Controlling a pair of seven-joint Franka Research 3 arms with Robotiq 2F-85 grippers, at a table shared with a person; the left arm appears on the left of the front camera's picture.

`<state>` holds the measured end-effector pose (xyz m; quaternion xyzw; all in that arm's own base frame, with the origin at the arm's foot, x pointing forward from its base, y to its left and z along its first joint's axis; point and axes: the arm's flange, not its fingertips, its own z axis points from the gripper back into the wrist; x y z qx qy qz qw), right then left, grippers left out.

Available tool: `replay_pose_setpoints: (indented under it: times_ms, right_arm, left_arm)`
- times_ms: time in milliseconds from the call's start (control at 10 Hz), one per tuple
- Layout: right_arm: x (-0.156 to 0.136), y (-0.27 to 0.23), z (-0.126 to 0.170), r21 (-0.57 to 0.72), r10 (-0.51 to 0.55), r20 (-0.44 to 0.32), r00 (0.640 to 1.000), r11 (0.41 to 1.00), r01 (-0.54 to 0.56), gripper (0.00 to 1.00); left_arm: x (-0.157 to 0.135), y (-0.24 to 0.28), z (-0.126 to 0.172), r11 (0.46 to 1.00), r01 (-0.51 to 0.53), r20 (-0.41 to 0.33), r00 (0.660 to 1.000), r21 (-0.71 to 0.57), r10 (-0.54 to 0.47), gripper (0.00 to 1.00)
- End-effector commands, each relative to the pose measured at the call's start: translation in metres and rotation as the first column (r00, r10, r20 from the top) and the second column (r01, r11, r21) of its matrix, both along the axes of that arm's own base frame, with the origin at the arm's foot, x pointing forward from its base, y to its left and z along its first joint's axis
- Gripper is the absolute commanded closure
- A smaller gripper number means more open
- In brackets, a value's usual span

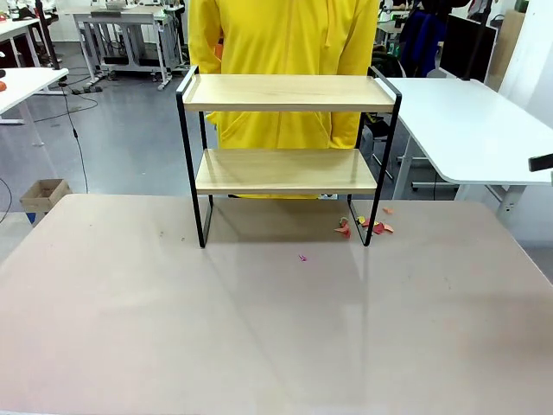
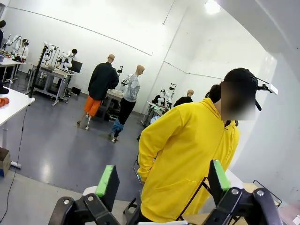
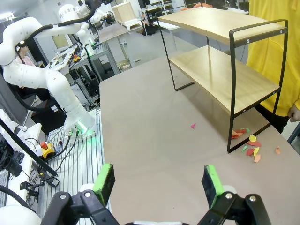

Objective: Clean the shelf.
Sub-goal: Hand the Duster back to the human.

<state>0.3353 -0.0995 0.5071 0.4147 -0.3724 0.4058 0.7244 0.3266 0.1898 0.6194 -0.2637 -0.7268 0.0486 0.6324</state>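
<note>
- No brand, label or writing can be read anywhere in these views.
- The shelf (image 1: 285, 169) stands upright at the far middle of the table (image 1: 259, 328), its two light wood boards bare in a thin black frame with raised side rails. A person in a yellow top (image 1: 285, 52) stands just behind it.
- In the right wrist view the shelf (image 3: 225, 70) sits well ahead of the right gripper (image 3: 159, 180) and toward the upper right, apart from it — nothing lies between the green pads (image 3: 104, 180), and the jaws stand wide.
- Small scraps (image 1: 367, 225) — red, orange, yellow and green bits — lie on the table around the shelf's right front leg, some under the lower board. The same scraps (image 3: 251, 145) show by the near leg in the right wrist view.
- One tiny pink scrap (image 1: 302, 257) lies alone on the table in front of the shelf; it shows in the right wrist view too (image 3: 192, 125).
- The left gripper (image 2: 164, 180) is raised and points across at the person's yellow top (image 2: 187, 159); its jaws are wide with nothing between them. A black frame rail shows past its right finger, too little to place.
- A white robot arm (image 3: 42, 70) rises to the left of the table in the right wrist view.
</note>
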Motion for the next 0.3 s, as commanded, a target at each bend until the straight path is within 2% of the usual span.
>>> replay_pose_setpoints:
  times_ms: [0,200]
  right_arm:
    - [-0.0023,-0.0015,0.0008,-0.005,0.011,0.01,1.0,1.0,-0.011,0.0]
    - [-0.0023,-0.0015,0.0008,-0.005,0.011,0.01,1.0,1.0,-0.011,0.0]
  left_arm:
    - [-0.0016,-0.002,-0.0008,1.0,-0.009,0.001,1.0,-0.003,0.009,0.0]
    - [-0.0016,-0.002,-0.0008,1.0,-0.009,0.001,1.0,-0.003,0.009,0.0]
